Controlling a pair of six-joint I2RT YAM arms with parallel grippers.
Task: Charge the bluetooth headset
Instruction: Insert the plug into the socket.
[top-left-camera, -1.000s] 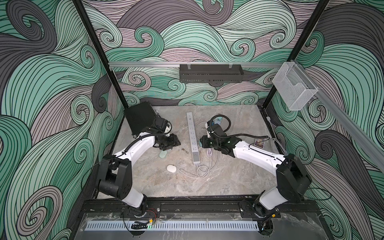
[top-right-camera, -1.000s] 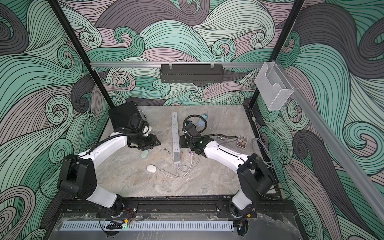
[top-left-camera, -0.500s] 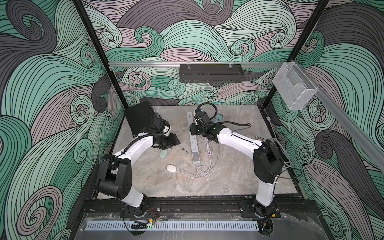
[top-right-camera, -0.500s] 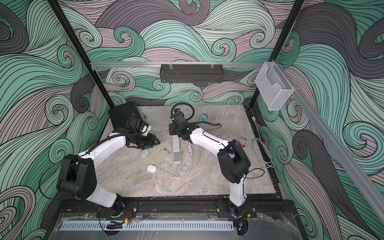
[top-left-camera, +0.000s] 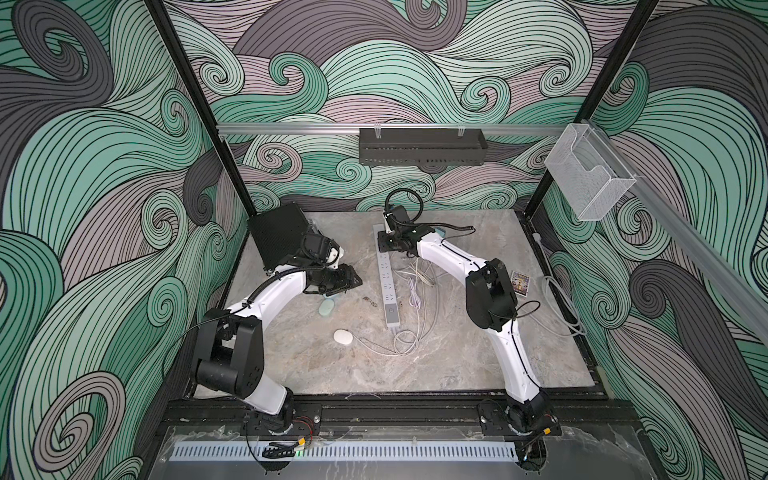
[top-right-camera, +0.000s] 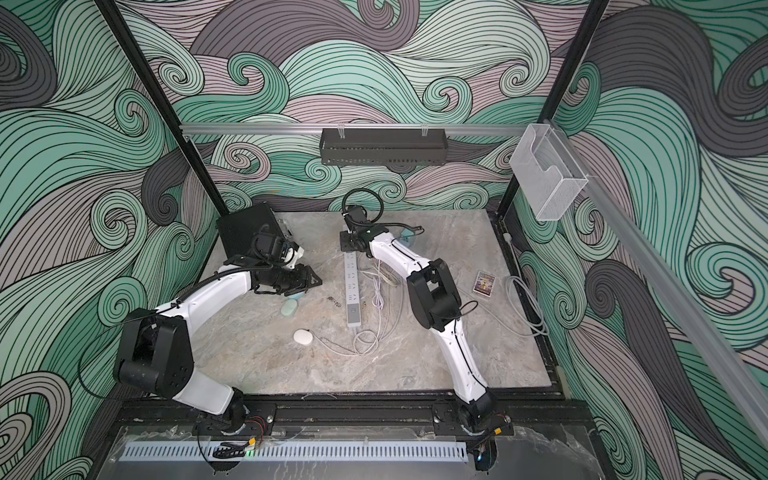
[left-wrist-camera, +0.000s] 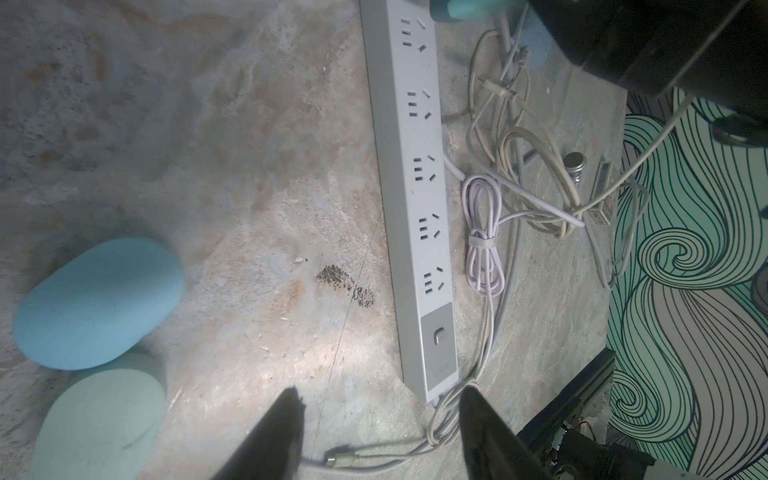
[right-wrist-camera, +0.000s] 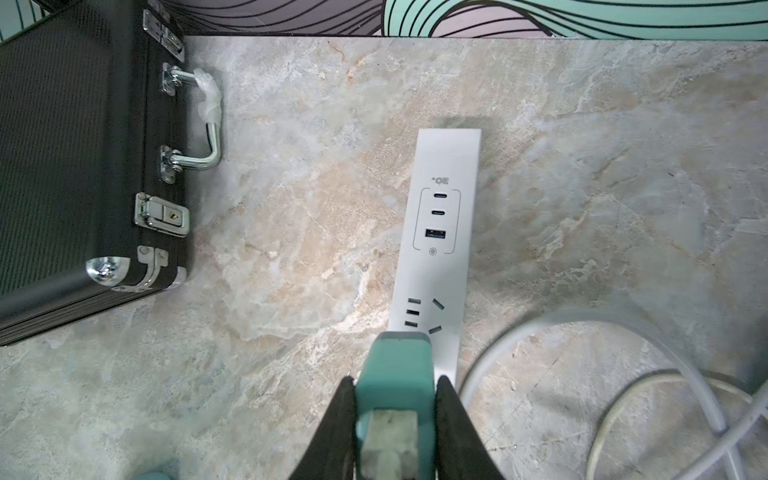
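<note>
Right gripper (right-wrist-camera: 395, 380): clenched on the teal adapter (right-wrist-camera: 395, 357), a smooth matte plastic block, lower centre of the wrist frame.
Power strip (right-wrist-camera: 440, 270): glossy white bar beneath the adapter, contact unclear; its sockets and USB ports are bare.
Left gripper (left-wrist-camera: 381, 392): released, empty, over the marbled table (top-left-camera: 457, 353).
Headset: I take it to be the white oval case (top-left-camera: 343, 337), lower centre in a top view, cable attached.
Risk: I cannot see the prongs; misaligned, I would shove the strip, and slack cables (left-wrist-camera: 478, 241) could snag.
</note>
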